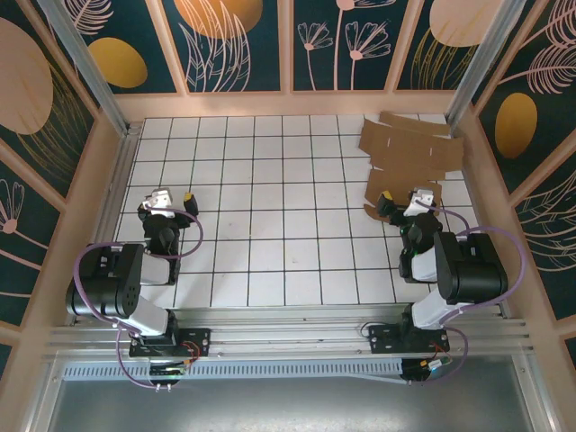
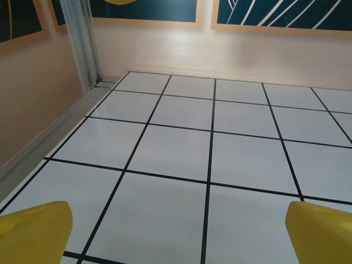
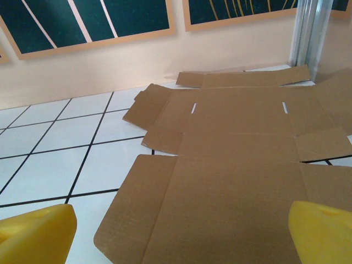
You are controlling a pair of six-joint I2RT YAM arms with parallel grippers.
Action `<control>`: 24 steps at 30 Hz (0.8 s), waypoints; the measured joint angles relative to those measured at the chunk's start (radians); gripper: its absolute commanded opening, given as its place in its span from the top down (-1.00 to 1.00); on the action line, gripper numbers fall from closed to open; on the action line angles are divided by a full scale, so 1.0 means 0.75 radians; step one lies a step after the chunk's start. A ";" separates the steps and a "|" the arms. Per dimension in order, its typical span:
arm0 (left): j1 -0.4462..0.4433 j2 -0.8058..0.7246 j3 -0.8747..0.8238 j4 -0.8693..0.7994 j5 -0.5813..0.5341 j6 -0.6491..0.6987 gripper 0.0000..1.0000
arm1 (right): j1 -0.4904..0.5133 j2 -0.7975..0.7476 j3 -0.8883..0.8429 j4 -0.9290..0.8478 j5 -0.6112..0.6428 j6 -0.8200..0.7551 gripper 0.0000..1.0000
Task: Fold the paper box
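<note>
**Start with a clean hold on the flat sheet**

The paper box (image 1: 411, 151) lies fully unfolded, a flat die-cut sheet at the far right corner of the gridded table (image 1: 270, 180). Its far flaps sit close to the back wall (image 1: 270, 103) and its right side lies near the corner post (image 1: 477, 63). The right wrist view shows the creases and two small slots plainly, with side flaps spread to either side. The near panel lies beneath your right gripper (image 3: 181, 236), whose yellow fingers stand wide apart with nothing between them. Your left gripper (image 1: 174, 200) hovers well away on the left of the table, equally wide and empty.

Nothing looks folded yet, so the step in hand is the first approach.

- **Make room first.** Draw the sheet toward the middle of the table. Against the wall and post the flaps have little room to rise, and your left arm probably cannot help from where it is.
- **Get under an edge.** Flat cardboard is hard to pinch from above, so work a finger under a flap edge.
- **Hold it down as you fold.** Pin the main panel with one gripper and raise a flap along its crease with the other. The sheet may well slide on the smooth tiles.
</note>
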 measured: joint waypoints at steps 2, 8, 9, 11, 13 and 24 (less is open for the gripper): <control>0.000 0.000 0.000 0.000 0.000 0.000 -0.98 | 0.000 0.000 0.001 0.000 0.000 0.000 -0.98; 0.000 0.000 0.000 0.000 0.000 0.000 -0.98 | -0.001 0.000 0.001 0.000 -0.001 0.000 -0.98; 0.000 0.000 0.000 0.000 0.000 0.000 -0.98 | -0.002 0.000 0.001 0.000 -0.003 0.000 -0.98; 0.000 0.000 0.000 0.000 0.000 0.000 -0.98 | -0.009 0.000 0.001 0.000 -0.011 0.000 -0.98; 0.000 0.000 0.000 0.001 0.000 0.000 -0.98 | -0.009 0.000 0.001 0.000 -0.013 0.000 -0.98; 0.000 -0.145 0.053 -0.203 0.004 -0.011 -0.98 | 0.116 -0.602 0.108 -0.588 0.154 0.129 -0.98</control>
